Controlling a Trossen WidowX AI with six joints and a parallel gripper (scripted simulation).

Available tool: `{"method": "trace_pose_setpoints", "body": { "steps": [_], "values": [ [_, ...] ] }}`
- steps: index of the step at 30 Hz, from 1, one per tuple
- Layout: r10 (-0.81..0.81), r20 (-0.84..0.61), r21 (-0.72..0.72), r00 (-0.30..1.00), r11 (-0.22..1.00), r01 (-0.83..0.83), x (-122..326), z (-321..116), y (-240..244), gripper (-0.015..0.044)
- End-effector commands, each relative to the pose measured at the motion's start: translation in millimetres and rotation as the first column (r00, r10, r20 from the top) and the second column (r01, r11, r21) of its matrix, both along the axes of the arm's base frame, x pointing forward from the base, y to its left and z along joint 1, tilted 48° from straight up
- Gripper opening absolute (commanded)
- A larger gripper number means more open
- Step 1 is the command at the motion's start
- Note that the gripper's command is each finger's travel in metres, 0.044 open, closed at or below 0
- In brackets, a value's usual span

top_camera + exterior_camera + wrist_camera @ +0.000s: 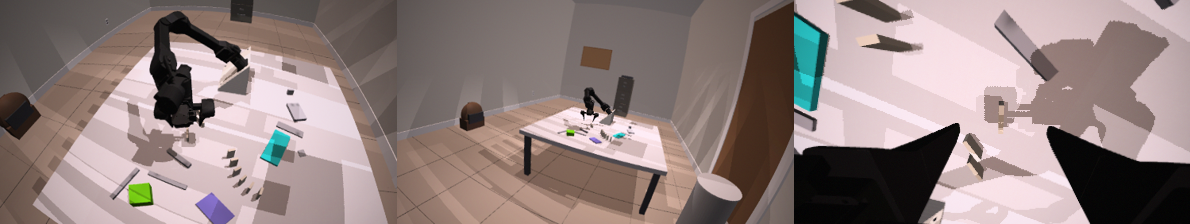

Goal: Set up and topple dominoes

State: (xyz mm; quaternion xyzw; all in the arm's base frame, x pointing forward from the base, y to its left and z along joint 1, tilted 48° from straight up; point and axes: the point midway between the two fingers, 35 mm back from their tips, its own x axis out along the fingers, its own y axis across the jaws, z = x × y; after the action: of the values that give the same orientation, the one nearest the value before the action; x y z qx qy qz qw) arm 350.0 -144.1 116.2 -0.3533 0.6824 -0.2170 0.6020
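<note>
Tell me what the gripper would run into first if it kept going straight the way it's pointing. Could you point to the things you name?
Probably the lone pale domino (187, 135) (1001, 116): it sits nearly midway between the open gripper's (186, 122) (589, 120) (1003, 128) fingertips in the wrist view. Depth is unclear, so the tips might straddle it and meet the table (119, 135) (556, 133) (944, 60) instead.
</note>
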Motion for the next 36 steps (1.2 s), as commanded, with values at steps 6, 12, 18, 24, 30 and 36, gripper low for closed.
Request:
{"method": "trace_pose_setpoints", "body": {
  "steps": [6, 12, 18, 24, 30, 36],
  "values": [
    [-0.004, -0.011, -0.006, 1.0, 1.0, 0.004, -4, -39, -47, 0.044],
    [-0.004, -0.011, -0.006, 1.0, 1.0, 0.004, -3, -43, -49, 0.044],
    [-0.004, -0.011, -0.007, 1.0, 1.0, 0.004, -3, -50, -57, 0.044],
    [-0.004, -0.011, -0.008, 1.0, 1.0, 0.004, -4, -51, -59, 0.044],
    [-0.004, -0.011, -0.008, 1.0, 1.0, 0.004, -4, -51, -59, 0.0335],
    [-0.004, -0.011, -0.008, 1.0, 1.0, 0.004, -4, -51, -59, 0.0177]
  ]
}}
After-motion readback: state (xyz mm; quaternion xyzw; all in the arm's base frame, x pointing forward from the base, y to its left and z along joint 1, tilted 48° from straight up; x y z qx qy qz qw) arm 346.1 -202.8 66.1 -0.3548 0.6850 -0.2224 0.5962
